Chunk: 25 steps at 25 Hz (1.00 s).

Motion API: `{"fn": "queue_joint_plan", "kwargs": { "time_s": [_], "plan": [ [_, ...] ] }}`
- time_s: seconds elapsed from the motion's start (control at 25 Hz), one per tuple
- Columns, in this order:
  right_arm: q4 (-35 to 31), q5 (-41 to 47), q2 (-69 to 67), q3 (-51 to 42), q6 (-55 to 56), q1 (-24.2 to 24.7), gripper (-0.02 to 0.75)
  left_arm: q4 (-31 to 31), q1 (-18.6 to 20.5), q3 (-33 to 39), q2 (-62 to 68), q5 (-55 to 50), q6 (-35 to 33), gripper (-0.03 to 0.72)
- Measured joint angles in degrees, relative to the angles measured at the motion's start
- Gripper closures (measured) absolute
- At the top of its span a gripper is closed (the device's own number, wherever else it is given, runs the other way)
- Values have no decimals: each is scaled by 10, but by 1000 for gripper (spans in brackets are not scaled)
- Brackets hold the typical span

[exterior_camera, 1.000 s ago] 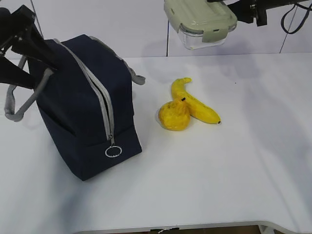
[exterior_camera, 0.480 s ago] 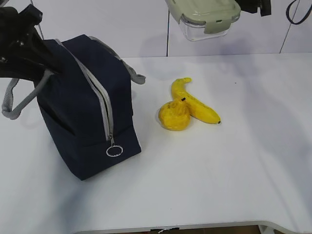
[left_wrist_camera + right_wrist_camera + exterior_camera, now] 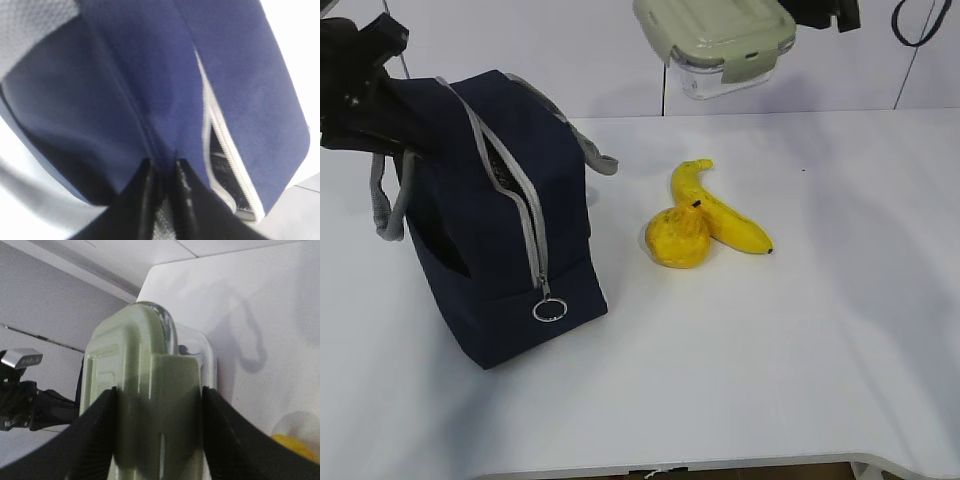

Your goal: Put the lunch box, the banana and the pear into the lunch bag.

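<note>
- At the left end of the table (image 3: pixel 840 330) my left gripper (image 3: pixel 163 167) has its jaws nearly together, pinching a fold of the lunch bag (image 3: pixel 505 225) beside the zipper (image 3: pixel 525 215); I want it to pull that flap outward so the mouth gapes wider.
- Up in the air behind the table, my right gripper (image 3: pixel 158 390) stands partly open, clamped on the lid and underside of the lunch box (image 3: pixel 717 40), lid showing in the outside view.
- The slit in the bag looks narrow from here, so I judge the box has to come down end first, lined up along the zipper, not flat.
- The grey handles (image 3: pixel 388 205) droop near the opening and could snag a corner of the box.
- The banana (image 3: pixel 718 210) and the pear (image 3: pixel 678 237) lie touching each other on the table, well right of the bag and clear of the route.
</note>
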<state>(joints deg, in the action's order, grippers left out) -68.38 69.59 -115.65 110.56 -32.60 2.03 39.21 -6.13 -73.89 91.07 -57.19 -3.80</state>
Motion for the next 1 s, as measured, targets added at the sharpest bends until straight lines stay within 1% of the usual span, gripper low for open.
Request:
{"fn": "queue_joint_plan", "kwargs": {
  "time_s": [0.12, 0.44, 0.56, 0.84, 1.0],
  "plan": [
    [19, 1, 1, 0, 4, -29, 330, 0, 0, 0, 0, 2, -6, 686],
    [49, 2, 1, 2, 21, -94, 330, 0, 0, 0, 0, 4, -13, 688],
    [64, 3, 1, 23, 32, -114, 330, 1, 0, 0, 0, 5, -23, 688],
    [139, -10, 1, 78, 98, -149, 330, 5, 0, 0, 1, 18, -34, 688],
    [149, -15, 1, 90, 119, -161, 330, 17, 0, 0, 1, 19, -37, 688]
  ]
}}
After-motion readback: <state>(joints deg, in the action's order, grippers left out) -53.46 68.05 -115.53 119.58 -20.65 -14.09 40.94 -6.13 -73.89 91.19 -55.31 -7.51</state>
